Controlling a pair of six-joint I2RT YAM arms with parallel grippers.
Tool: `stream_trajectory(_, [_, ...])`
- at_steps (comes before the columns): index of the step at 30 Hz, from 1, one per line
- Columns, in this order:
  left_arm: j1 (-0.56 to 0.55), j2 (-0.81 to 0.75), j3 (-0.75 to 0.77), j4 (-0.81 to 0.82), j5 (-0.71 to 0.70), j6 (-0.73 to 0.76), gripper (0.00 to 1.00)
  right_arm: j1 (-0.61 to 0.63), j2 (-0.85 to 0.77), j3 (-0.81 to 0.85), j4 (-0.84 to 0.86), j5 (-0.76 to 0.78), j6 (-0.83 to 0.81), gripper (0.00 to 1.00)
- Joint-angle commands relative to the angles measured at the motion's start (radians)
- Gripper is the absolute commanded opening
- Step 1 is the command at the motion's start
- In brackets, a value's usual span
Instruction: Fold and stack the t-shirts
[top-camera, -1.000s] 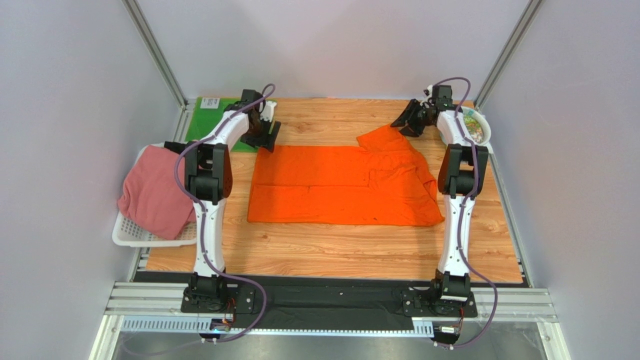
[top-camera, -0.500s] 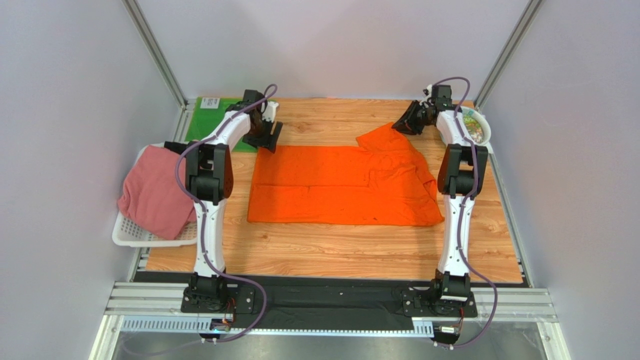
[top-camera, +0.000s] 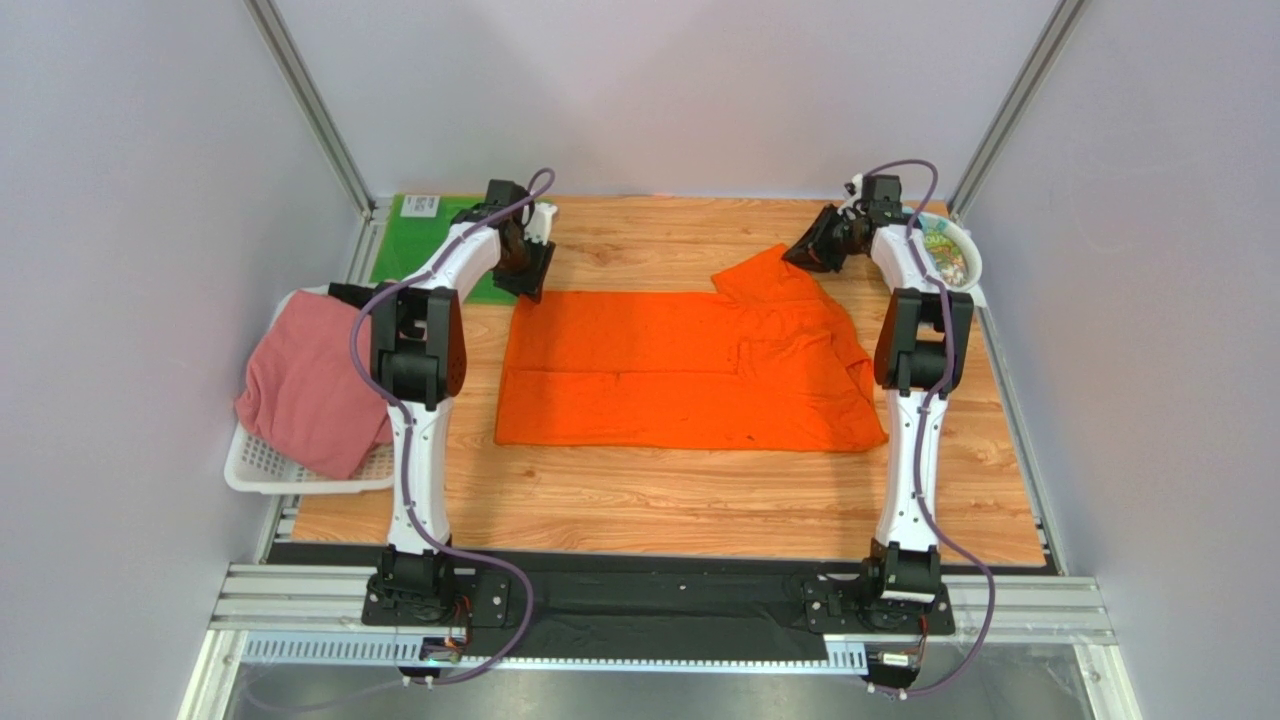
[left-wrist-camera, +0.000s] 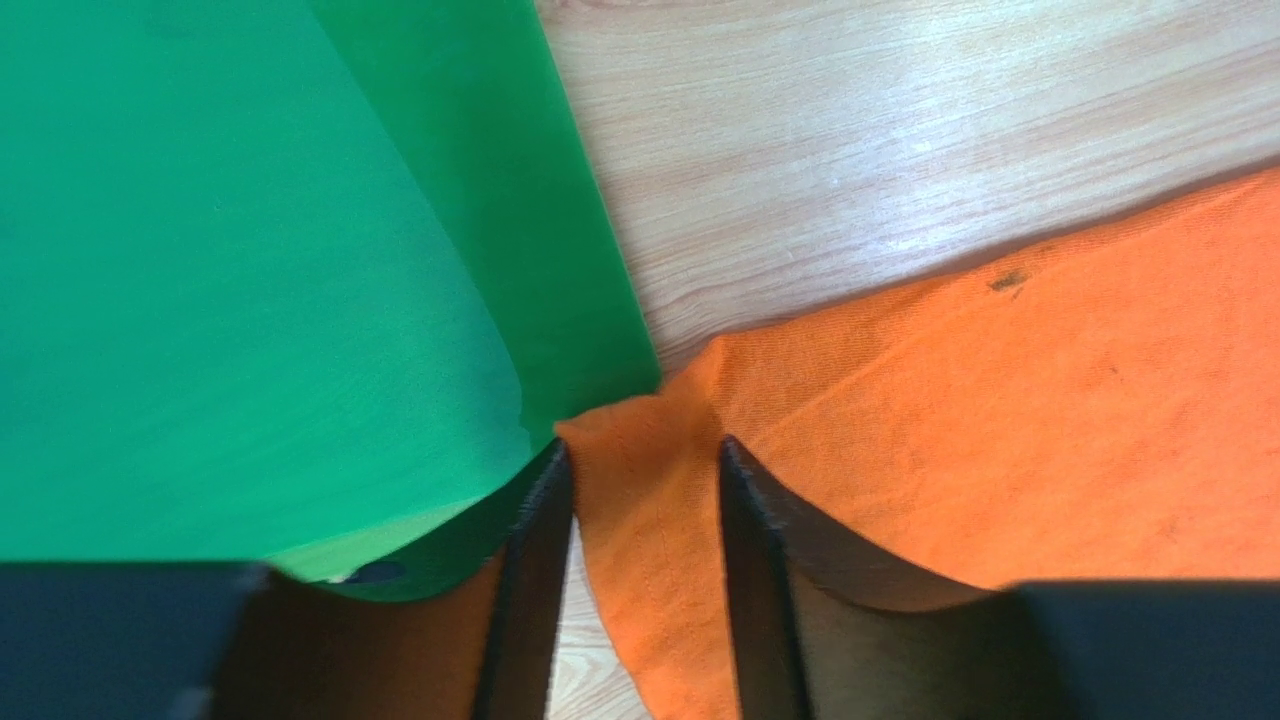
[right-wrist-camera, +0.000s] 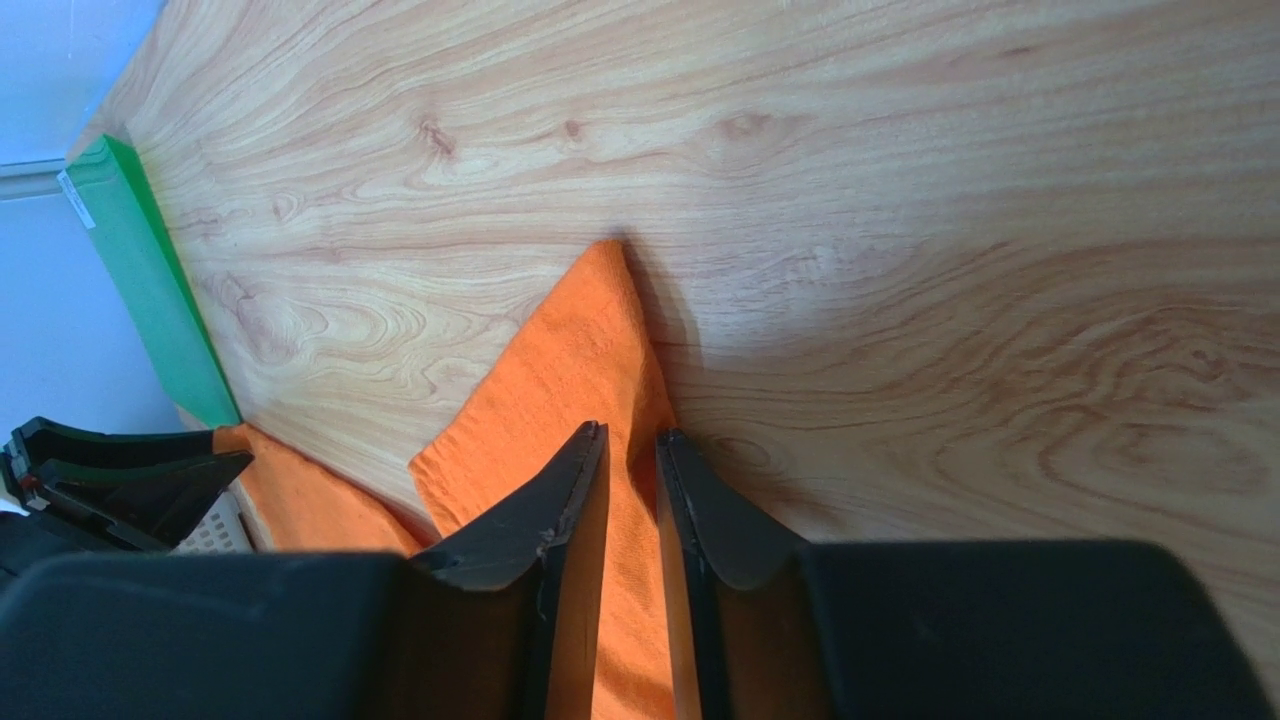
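Observation:
The bright orange t-shirt lies spread flat on the wooden table. My left gripper is at its far left corner, beside the green mat. In the left wrist view the fingers straddle that corner with a gap left, so the left gripper is open. My right gripper is at the far right sleeve tip. In the right wrist view it is still closing around the orange cloth. The dusty pink t-shirt is draped over a basket. The black t-shirt is mostly hidden.
A white basket hangs off the table's left edge. A flat green mat lies at the far left corner and shows in the left wrist view. A white bowl sits at the far right corner.
My left gripper's fingers have narrowed around the shirt's far left corner. My right gripper has shifted slightly at the sleeve tip. The shirt has not moved.

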Motion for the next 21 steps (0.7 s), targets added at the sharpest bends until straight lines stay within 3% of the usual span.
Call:
stream_trajectory(1, [-0.002, -0.016, -0.033, -0.035, 0.023, 0.008, 0.32, -0.003, 0.003, 0.000, 0.023, -0.006, 0.006, 0.22])
stream_trajectory(4, [-0.002, -0.024, -0.030, -0.038, 0.020, 0.005, 0.00, -0.003, -0.015, 0.000, 0.025, -0.006, 0.008, 0.18])
stream_trajectory(10, [-0.002, -0.044, -0.039, -0.037, 0.025, 0.005, 0.00, -0.008, -0.047, 0.005, 0.026, -0.012, 0.018, 0.01])
stream_trajectory(21, [0.001, -0.120, -0.045, -0.038, 0.011, 0.017, 0.00, -0.009, -0.200, -0.032, 0.039, -0.029, 0.029, 0.00])
